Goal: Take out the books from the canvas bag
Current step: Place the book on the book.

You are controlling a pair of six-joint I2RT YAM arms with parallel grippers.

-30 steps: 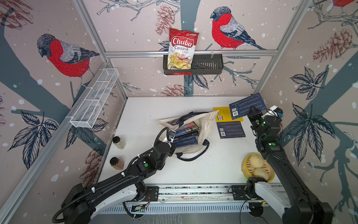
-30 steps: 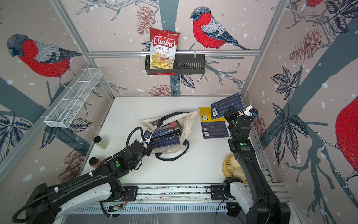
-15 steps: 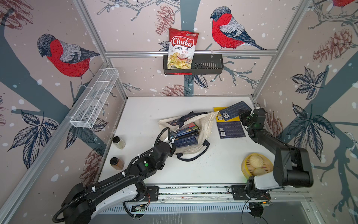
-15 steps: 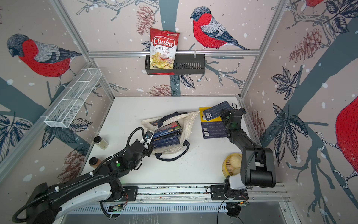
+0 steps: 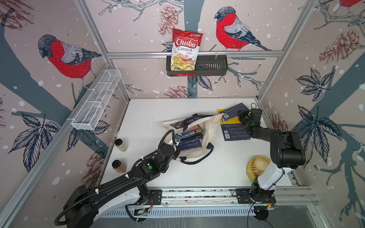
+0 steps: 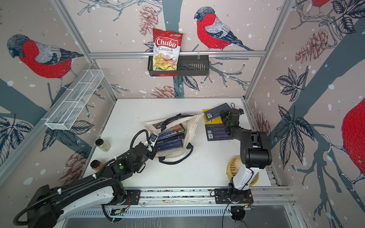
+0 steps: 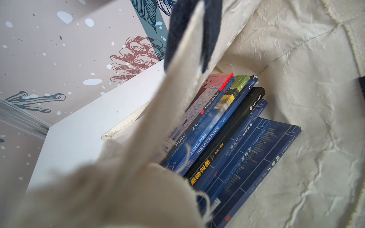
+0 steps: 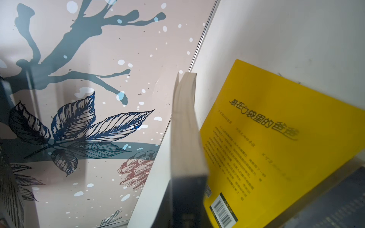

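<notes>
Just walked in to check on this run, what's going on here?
The left gripper is shut on the edge of the canvas bag, holding it open on the table. The right gripper holds a navy book tilted over the yellow book already lying out. A second navy book lies flat beside that. A stack of books is in the bag, not yet removed.

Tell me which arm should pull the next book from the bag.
Right, probably: the right gripper need only set down its navy book, while the left gripper is shut on the rim of the canvas bag, with the books exposed.
</notes>
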